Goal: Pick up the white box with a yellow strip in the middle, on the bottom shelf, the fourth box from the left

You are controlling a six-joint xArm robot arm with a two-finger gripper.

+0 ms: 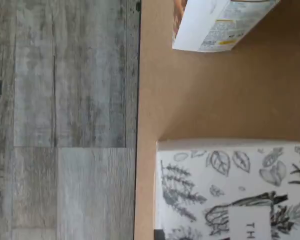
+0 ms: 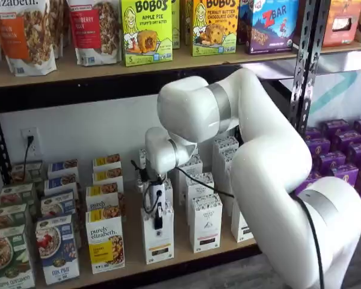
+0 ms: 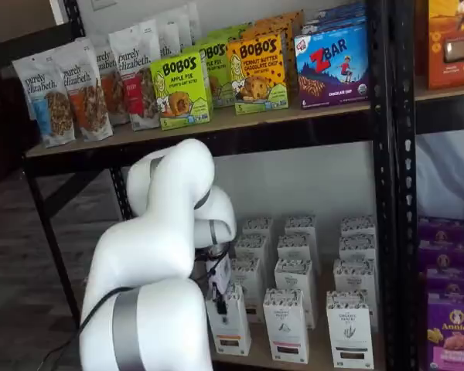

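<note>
the white box (image 2: 158,236) looked like matt printed card; the bottom shelf (image 1: 210,95) was smooth tan board, the arm (image 2: 259,156) glossy white plastic.

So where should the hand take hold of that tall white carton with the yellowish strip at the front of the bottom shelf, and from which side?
Grip the tall white carton with the yellowish strip near its top, across its narrow width, coming from above. It stands upright at the shelf's front edge, with gaps on both sides.

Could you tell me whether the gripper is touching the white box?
Touching: in a shelf view a black finger of the gripper lies against the front of the white box.
</note>
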